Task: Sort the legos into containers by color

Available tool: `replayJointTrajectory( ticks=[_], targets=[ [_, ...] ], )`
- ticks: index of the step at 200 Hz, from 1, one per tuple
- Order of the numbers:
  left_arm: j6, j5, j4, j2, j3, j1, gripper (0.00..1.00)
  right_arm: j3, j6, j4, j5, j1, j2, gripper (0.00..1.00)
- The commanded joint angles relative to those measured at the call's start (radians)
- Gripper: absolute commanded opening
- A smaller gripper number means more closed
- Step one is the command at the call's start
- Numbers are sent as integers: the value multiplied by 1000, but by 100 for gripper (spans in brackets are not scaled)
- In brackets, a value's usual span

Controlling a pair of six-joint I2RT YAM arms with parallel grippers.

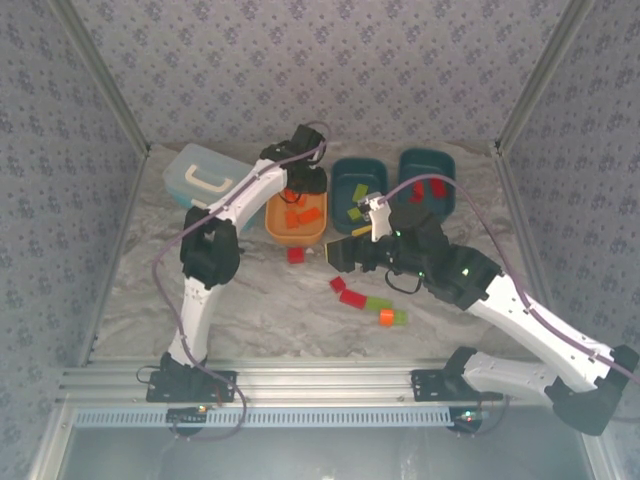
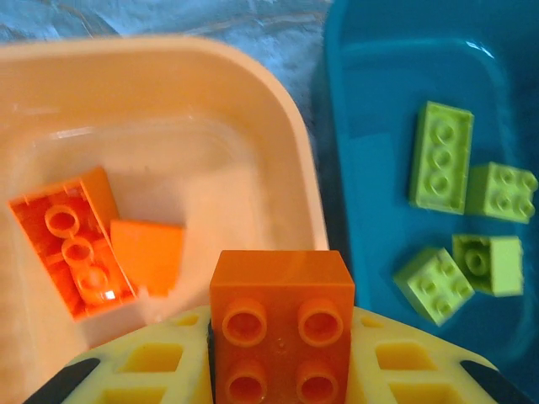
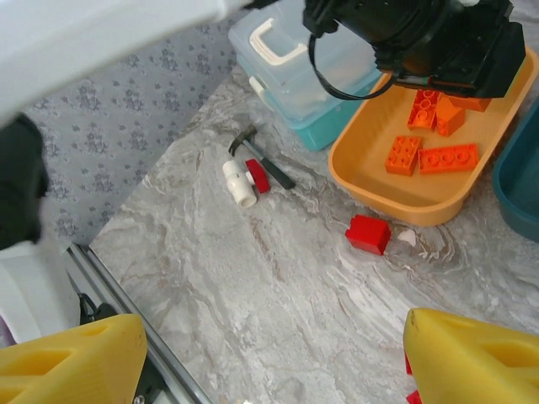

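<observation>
"Well, how much room is there around the orange bin (image 2: pixel 282 97)?"

"Little. Its rounded rim sits just beside the teal bin (image 2: pixel 358 50) (the light blue case (image 3: pixel 295 76) is close on the other side). The surface (image 3: pixel 253 286) nearer the arms is open."

"The left tool (image 2: pixel 280 366)?"

"Clamped on a square orange brick (image 2: pixel 280 320), four studs showing, above that bin's edge. Several orange bricks (image 2: pixel 76 244) lie inside."

"The right tool (image 3: pixel 269 362)?"

"Fingers wide apart, empty, over bare surface near a red brick (image 3: pixel 368 233). Lime bricks (image 2: pixel 441 156) lie in the teal bin."
</observation>
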Motion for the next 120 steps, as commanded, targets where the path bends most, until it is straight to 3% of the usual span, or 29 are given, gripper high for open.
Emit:
replayJointTrajectory(
  ticks=[1,82,120],
  targets=[
    [29,19,-111,84,169,22,27,-19,13,31,22,8,-21,82],
    [7,116,-129,226,270,44,30,-39,37,34,24,9,-14,83],
    [3,129,-138,203,267,43,49,-75,49,-32,104,9,38,82]
  ],
)
